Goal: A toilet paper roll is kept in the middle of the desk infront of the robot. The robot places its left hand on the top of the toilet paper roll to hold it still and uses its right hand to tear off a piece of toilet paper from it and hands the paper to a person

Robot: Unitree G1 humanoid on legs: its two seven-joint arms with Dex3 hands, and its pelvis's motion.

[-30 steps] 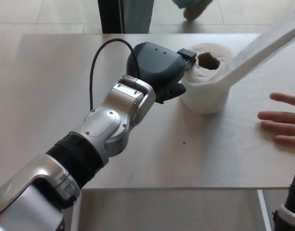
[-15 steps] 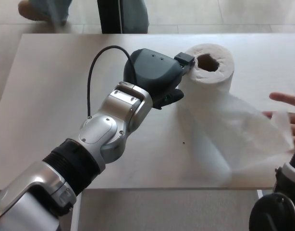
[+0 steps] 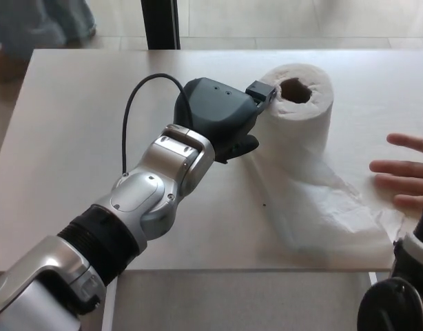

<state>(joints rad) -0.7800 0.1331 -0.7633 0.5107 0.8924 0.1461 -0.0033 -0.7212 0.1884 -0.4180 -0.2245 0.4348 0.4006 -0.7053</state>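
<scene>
The white toilet paper roll [image 3: 299,110] was touched at its left rim by the black left hand [image 3: 218,117]; whether its fingers gripped could not be told.

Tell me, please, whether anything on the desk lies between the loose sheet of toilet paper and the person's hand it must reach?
Nothing visible does. The loose sheet trails from the toilet paper roll across the bare desk, and its far edge lies right beside the person's hand. The left hand sits at the roll's other side.
</scene>
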